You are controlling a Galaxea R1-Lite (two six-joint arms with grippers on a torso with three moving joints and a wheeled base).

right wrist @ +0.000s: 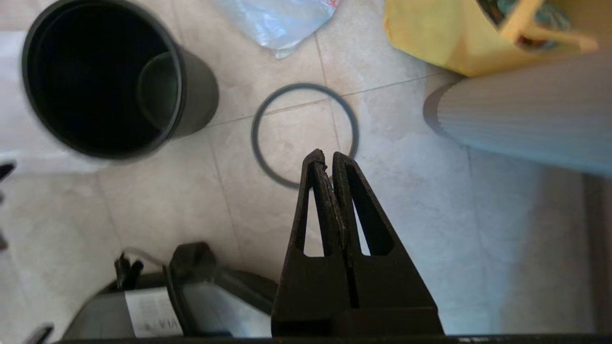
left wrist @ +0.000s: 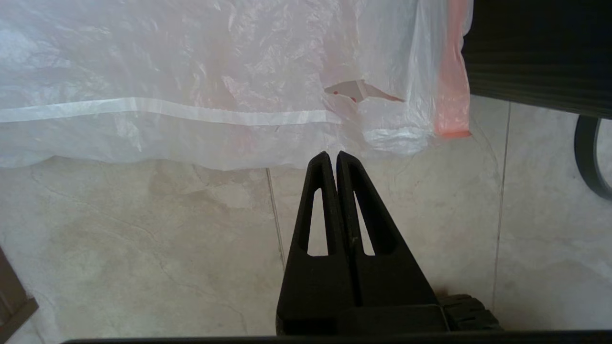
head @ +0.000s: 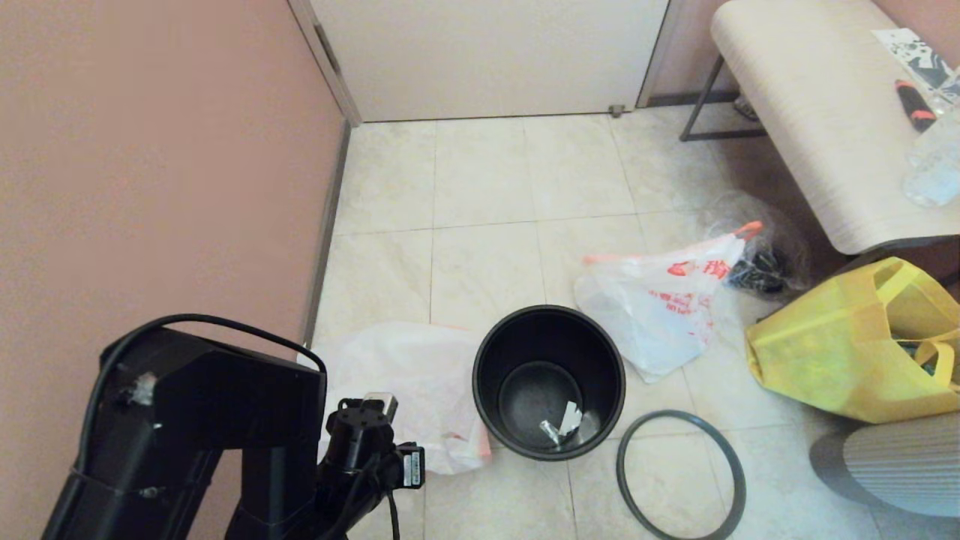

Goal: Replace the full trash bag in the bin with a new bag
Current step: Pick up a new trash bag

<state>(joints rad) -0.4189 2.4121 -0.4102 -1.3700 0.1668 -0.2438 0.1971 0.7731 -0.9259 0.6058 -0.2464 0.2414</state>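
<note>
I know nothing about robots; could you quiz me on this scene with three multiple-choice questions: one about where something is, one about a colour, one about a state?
1. Where does the dark hoop lie?
A. On the bin's rim
B. Flat on the floor beside the bin
C. On the bench

2. What colour is the fabric tote?
A. Yellow
B. Blue
C. Green

3. How do the fingers of the right gripper stand?
A. Wide apart
B. Closed on the hoop
C. Shut together, holding nothing

Answers: 1 B, the ring rests on the tiles, apart from the bin. 2 A, it is plainly yellow. 3 C, the right wrist view shows the fingers pressed together above the floor.
</note>
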